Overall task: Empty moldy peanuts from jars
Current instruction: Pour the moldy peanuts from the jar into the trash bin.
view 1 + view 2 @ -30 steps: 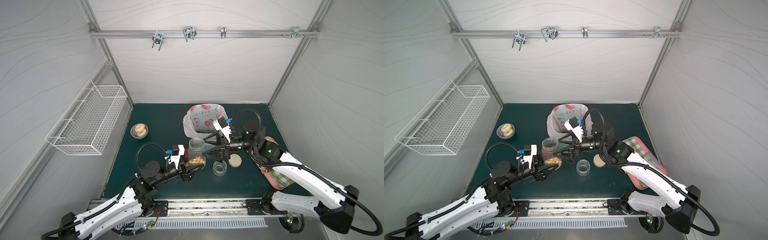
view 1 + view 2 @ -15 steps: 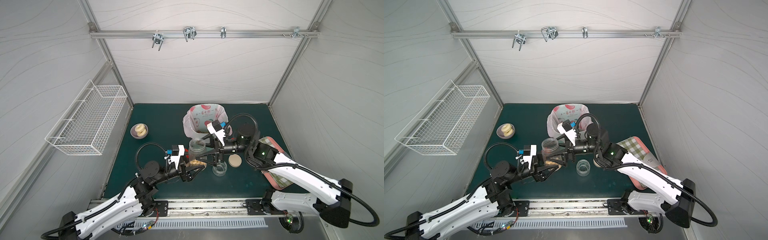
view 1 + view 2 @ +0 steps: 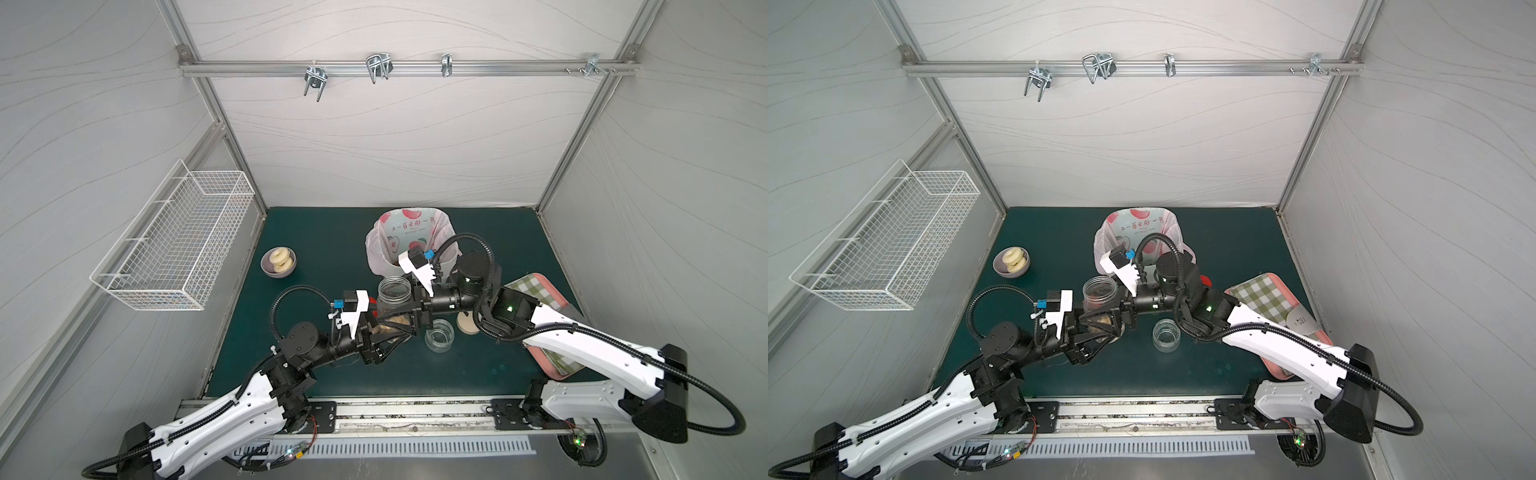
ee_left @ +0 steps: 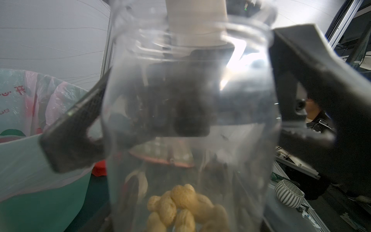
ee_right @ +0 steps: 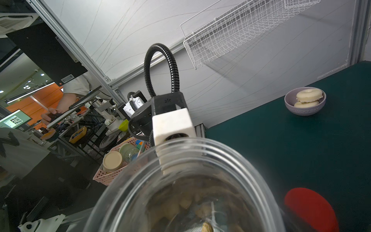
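Note:
An open clear jar (image 3: 394,291) stands upright mid-table, with moldy peanuts (image 3: 395,323) in its bottom. My left gripper (image 3: 388,334) is shut on its lower body; the left wrist view is filled by the jar (image 4: 190,100) and the peanuts (image 4: 180,204). My right gripper (image 3: 397,321) is open, and its dark fingers (image 4: 70,128) straddle the jar's upper part. From the right wrist I look down into the jar's mouth (image 5: 180,160). A squat empty jar (image 3: 439,336) and its beige lid (image 3: 467,325) sit to the right. A red lid (image 5: 311,209) lies beside the held jar.
The mint-green bin with the pink fruit-print bag (image 3: 409,232) stands just behind the jar. A lilac bowl with two ring pastries (image 3: 278,262) is at the left. A pink checked tray (image 3: 536,291) lies under my right arm. A white wire basket (image 3: 178,245) hangs on the left wall.
My right gripper has come in from the right and now straddles the jar, its fingers narrowing. The left gripper and the jar have stayed put.

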Robot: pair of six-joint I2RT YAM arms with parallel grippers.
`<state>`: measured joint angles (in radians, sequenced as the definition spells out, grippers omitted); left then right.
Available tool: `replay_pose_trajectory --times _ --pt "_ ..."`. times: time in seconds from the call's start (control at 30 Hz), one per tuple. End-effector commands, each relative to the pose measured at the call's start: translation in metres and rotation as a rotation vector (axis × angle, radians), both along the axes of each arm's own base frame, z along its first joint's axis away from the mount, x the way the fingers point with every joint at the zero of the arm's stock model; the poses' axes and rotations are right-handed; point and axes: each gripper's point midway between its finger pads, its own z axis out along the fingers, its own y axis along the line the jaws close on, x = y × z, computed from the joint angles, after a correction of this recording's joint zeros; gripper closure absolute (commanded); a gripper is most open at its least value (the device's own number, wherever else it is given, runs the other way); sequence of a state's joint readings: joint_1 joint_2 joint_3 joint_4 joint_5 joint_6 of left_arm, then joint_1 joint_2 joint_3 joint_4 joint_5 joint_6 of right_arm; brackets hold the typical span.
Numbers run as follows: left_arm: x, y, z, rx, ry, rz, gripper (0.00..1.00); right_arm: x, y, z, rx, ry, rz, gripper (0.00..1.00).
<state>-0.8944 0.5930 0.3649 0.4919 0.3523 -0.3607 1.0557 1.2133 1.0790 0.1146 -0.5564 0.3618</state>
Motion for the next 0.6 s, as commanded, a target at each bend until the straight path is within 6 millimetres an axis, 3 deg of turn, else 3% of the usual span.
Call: replay_pose_trajectory --times 0.0,0.1,0.3,0.4,0.57 --pt "-0.006 0.007 0.042 -0.102 -0.076 -0.004 0.70 0.002 0.004 0.007 0.033 -0.008 -0.012 0.14" --pt "-0.005 0.006 0.041 -0.098 -0.073 -0.006 0.70 0.001 0.004 0.008 0.035 -0.005 -0.012 0.18" --pt "-0.005 0.006 0.041 -0.096 -0.072 -0.007 0.64 0.004 0.004 0.005 0.025 0.001 -0.028 0.37" --pt "-0.005 0.007 0.041 -0.096 -0.073 -0.002 0.51 0.002 0.004 0.002 0.020 0.007 -0.025 0.42" --pt "-0.005 0.009 0.040 -0.087 -0.074 0.007 0.18 0.008 -0.001 -0.003 0.000 0.009 -0.075 0.46"
